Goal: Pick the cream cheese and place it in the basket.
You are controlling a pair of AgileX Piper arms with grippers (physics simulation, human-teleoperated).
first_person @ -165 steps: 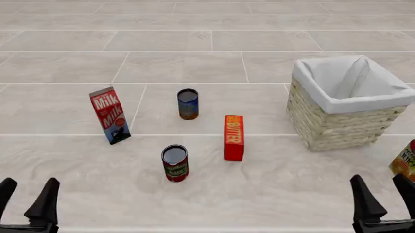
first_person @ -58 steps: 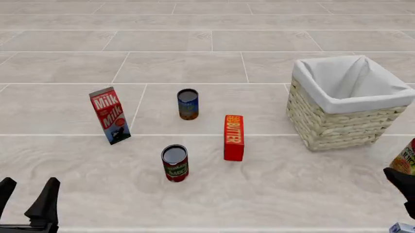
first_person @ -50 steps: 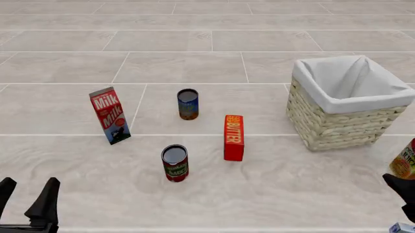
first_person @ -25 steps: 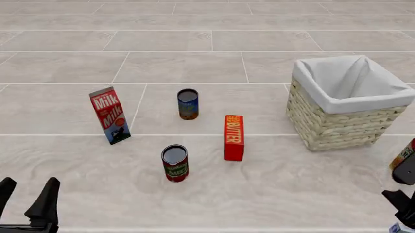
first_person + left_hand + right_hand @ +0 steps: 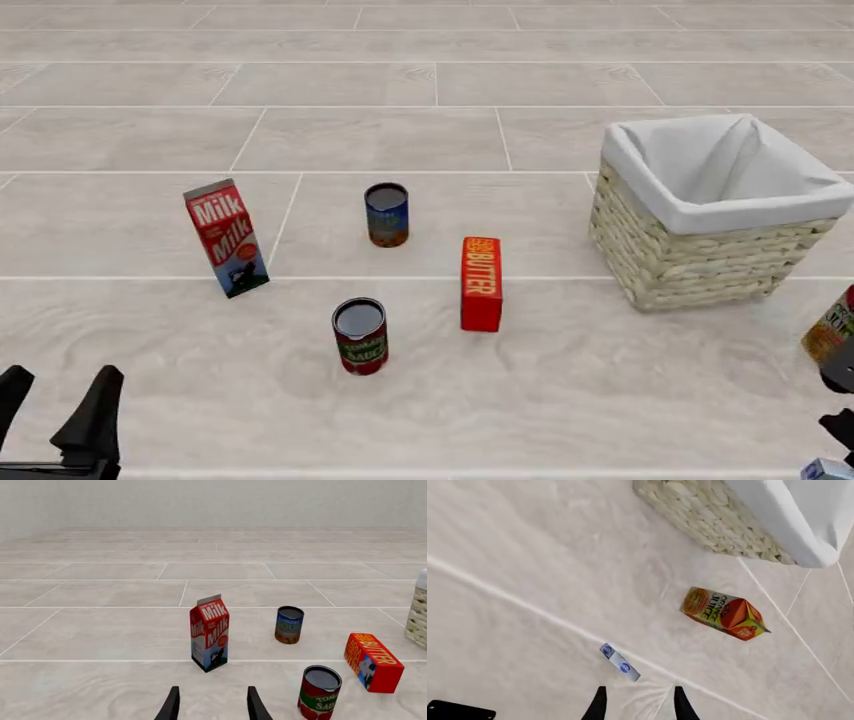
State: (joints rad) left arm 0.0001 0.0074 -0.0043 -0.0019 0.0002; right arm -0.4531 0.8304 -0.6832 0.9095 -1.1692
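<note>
Black fingers of the right gripper (image 5: 635, 704) stood apart with nothing between them, pointed down at the tabletop; in the front view only a sliver of this arm showed at the near right edge. The cream cheese (image 5: 620, 662), a small flat pale blue-and-white box, lay on the table just ahead of those fingertips, seen edge-on and at a slant to them. In the front view only its corner (image 5: 830, 468) showed, at the near right corner. The spread jaws and the downward aim were judged consistent with an approach to a pick; the wrist would probably need turning to square the jaws with the box's narrow sides.

Beyond the box stood an orange juice carton (image 5: 724, 613), apart from it, at the right edge of the scene. The wicker basket (image 5: 694, 262), lined with white cloth, stood farther off, and its interior showed only cloth; placement had not been made.

The left gripper (image 5: 212, 706) sat at the near left, its fingers likewise apart and empty, judged idle. Ahead of it stood a milk carton (image 5: 226, 236), a tomato sauce can (image 5: 360, 335), a red butter box (image 5: 481, 282) and a blue can (image 5: 387, 213), all well apart from the work.
</note>
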